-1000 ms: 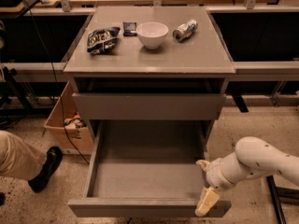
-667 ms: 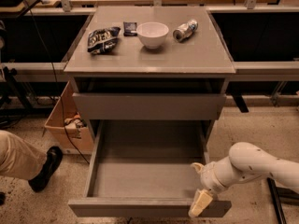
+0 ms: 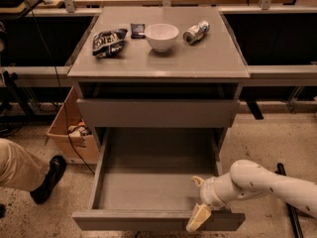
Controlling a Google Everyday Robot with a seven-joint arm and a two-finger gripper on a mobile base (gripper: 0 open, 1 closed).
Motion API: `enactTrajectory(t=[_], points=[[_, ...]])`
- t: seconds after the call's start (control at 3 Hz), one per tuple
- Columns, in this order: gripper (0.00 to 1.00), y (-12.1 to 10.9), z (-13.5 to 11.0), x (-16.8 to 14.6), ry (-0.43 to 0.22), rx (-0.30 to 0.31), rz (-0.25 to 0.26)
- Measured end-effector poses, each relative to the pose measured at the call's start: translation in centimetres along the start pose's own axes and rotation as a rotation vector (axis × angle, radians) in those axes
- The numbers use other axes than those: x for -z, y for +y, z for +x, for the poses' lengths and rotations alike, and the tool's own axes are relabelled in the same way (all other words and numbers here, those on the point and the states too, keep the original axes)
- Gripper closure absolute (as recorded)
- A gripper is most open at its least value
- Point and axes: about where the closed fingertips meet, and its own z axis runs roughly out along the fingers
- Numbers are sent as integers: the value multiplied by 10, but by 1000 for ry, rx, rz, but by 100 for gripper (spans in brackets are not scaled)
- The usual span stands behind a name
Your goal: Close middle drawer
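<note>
The middle drawer (image 3: 148, 187) is pulled far out, and its bare grey box interior shows. Its flat front (image 3: 124, 221) lies along the bottom edge of the view. My gripper (image 3: 197, 200) is at the drawer's front right corner, on the white arm (image 3: 262, 185) that comes in from the right. It is open. One cream finger (image 3: 197, 182) is over the drawer's inside, and the other finger (image 3: 197, 218) hangs over the drawer front. It holds nothing.
The taller-fronted top drawer (image 3: 158, 113) sits above, slightly out. On the cabinet top (image 3: 213, 58) are a chip bag (image 3: 109, 40), a white bowl (image 3: 161, 36), a can (image 3: 195, 32) and a small dark packet (image 3: 137, 29). A cardboard box (image 3: 67, 135) and a person's shoe (image 3: 47, 179) are at the left.
My gripper and arm have moved left along the drawer's front right corner. The drawer has not visibly moved.
</note>
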Motion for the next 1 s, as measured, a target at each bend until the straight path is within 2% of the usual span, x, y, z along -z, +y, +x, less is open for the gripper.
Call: enactTrajectory(t=[0.33, 0.67, 1.0], points=[[0, -4, -8, -21, -35, 14, -2], [14, -11, -24, -36, -64, 37, -1], [37, -18, -43, -46, -92, 67, 4]])
